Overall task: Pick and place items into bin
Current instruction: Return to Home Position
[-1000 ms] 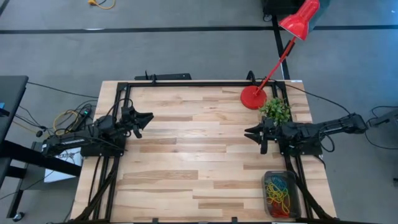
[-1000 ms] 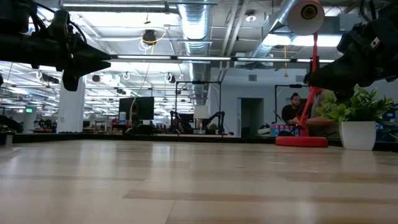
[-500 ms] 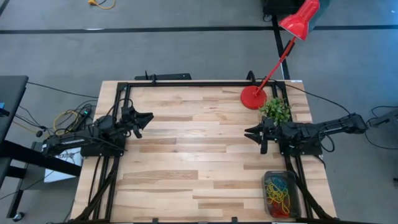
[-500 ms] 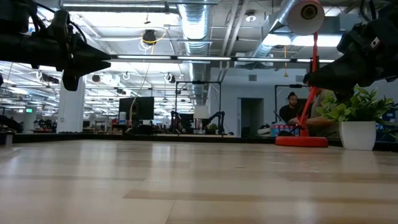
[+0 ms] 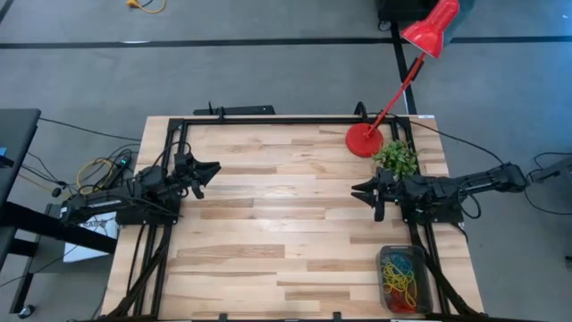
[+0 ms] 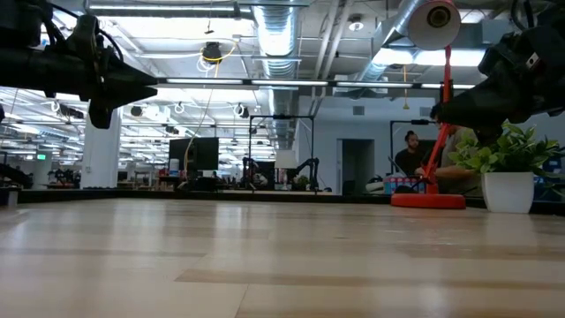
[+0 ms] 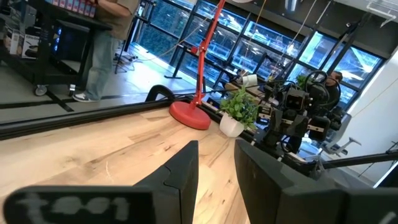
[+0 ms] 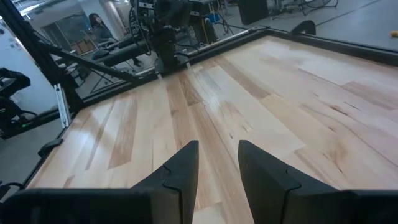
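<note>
The bin [image 5: 425, 288], a small dark translucent tray, stands at the table's near right corner. The items [image 5: 400, 273], a tangle of red, yellow, green and blue loops, lie inside it. My left gripper [image 5: 208, 177] hovers above the table's left side, open, with nothing between its fingers [image 7: 216, 155]. Over the right side, my right gripper [image 5: 365, 200] hangs a short way farther in than the bin; it too is open and holds nothing [image 8: 219, 155]. Each gripper points toward the table's middle.
A red lamp base [image 5: 364, 140] and a small potted plant [image 5: 396, 158] stand at the far right, just behind my right gripper. Black frame rails [image 5: 268, 120] run along the table's far, left and right edges. Bare wood [image 5: 286, 206] lies between the arms.
</note>
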